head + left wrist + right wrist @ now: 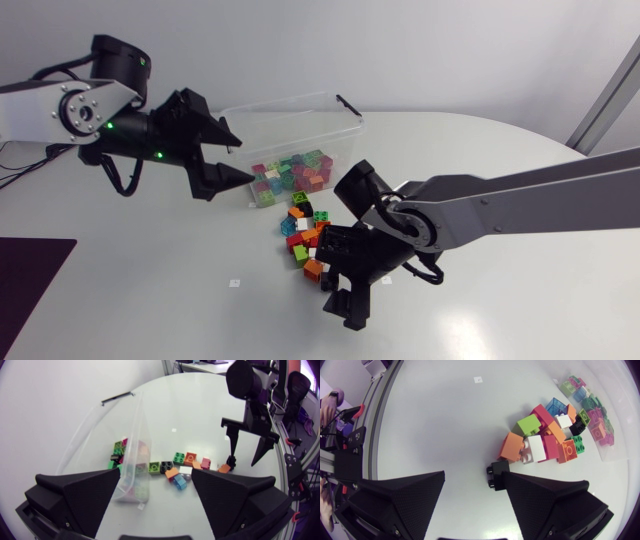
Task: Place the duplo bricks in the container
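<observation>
Now | left gripper [243,160], right gripper [345,302]: wide open, empty | bricks [308,236] trail from container [300,108] toward right gripper

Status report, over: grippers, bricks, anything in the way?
Left gripper open at clear plastic container. Right gripper open over table, beside coloured duplo brick pile. Nothing between pile and container.

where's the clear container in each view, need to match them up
Head view: the clear container sits at the table's far side, right beside the left gripper.
Left wrist view: just ahead of the gripper, nearer one finger.
Right wrist view: far ahead of the right gripper, beyond the bricks.
Shared landmark: the loose brick pile beside it.
</observation>
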{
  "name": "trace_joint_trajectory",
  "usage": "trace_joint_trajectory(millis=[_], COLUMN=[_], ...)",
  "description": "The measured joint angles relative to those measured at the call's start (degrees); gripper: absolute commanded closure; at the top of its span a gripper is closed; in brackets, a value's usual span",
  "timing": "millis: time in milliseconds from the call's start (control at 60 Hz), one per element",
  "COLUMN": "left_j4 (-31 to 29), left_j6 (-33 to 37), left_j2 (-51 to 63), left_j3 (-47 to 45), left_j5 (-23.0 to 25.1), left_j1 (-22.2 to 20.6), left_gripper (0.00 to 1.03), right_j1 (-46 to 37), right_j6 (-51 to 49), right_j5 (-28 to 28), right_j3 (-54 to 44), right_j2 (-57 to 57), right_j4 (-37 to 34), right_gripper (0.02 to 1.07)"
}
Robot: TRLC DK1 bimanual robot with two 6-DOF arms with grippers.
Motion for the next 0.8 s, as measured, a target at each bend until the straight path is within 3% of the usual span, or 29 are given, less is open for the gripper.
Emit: trace_joint_trajectory(millis=[367,617,800], left_j4=[3.0,3.4,3.4], left_j6=[2.2,2.1,2.1], left_j2=[18.4,24.2,24.5], left_j3=[5.6,14.9,15.8], left_j5=[-2.9,-3.9,-4.2], left_j1=[0.4,0.5,0.5], left_gripper=[0.04,0.04,0.04], right_j1=[0.0,0.3,0.4], right_j6=[0.2,0.2,0.2], right_j5=[0.4,0.4,0.4], right_j3=[0.0,0.0,0.0], right_j2=[0.0,0.0,0.0], right_j4=[0.0,0.0,-0.1], right_gripper=[0.22,0.22,0.22])
